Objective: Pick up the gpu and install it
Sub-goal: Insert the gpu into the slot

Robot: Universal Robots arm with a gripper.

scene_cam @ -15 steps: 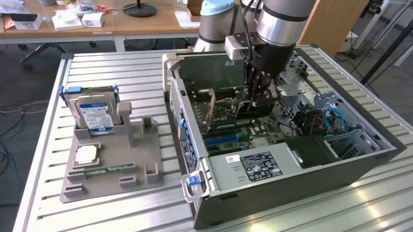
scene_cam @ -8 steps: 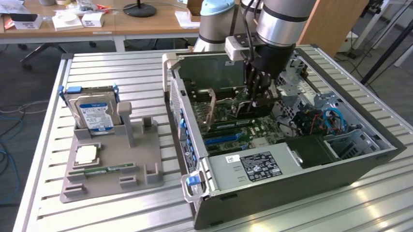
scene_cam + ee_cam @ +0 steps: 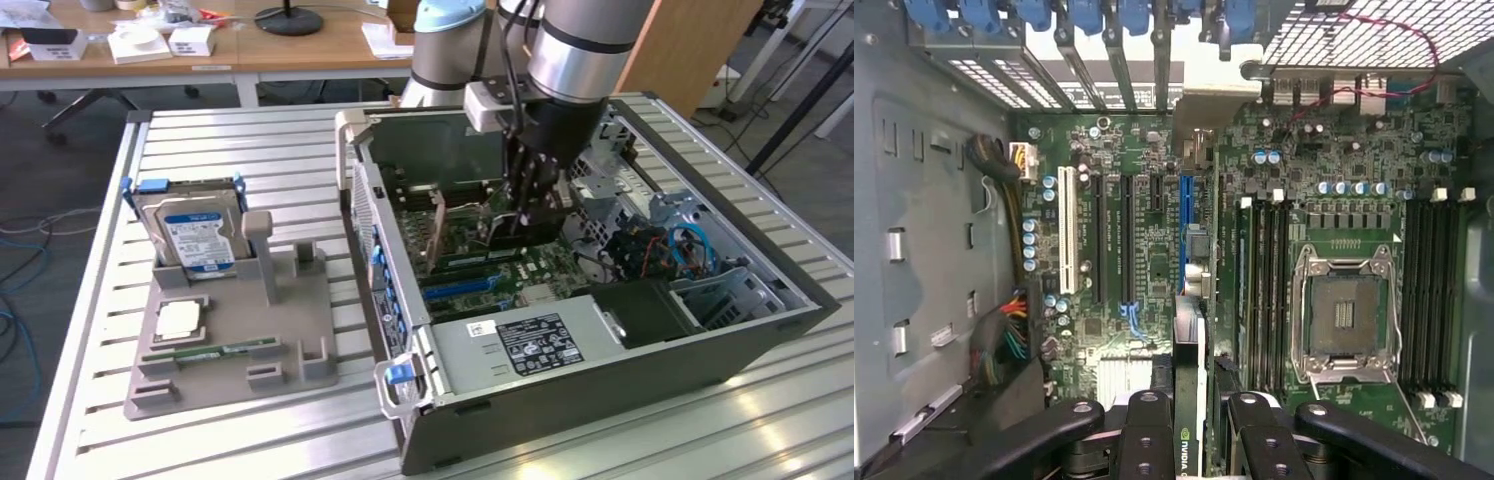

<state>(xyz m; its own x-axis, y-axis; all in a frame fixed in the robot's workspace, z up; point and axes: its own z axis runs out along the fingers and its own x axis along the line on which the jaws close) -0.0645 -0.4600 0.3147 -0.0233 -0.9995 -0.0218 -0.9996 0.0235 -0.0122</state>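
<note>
At the exterior view's left, the holder (image 3: 300,330) carries 3 parts: hard drive (image 3: 198,235), CPU (image 3: 180,320) and memory stick (image 3: 214,352). Rightward, inside the open case (image 3: 694,340), the gripper (image 3: 525,215) pinches the gpu (image 3: 505,235) edge-down just above the motherboard (image 3: 1334,200), lined up with the blue slot (image 3: 1187,215). Pick-up looks done. The card does not look seated yet.

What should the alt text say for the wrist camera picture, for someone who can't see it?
A black metal pincer grips a thin dark graphics card, the gpu, edge-on, lined up with a long blue slot on a green motherboard inside a grey computer case. An empty silver processor socket sits nearby.
</note>
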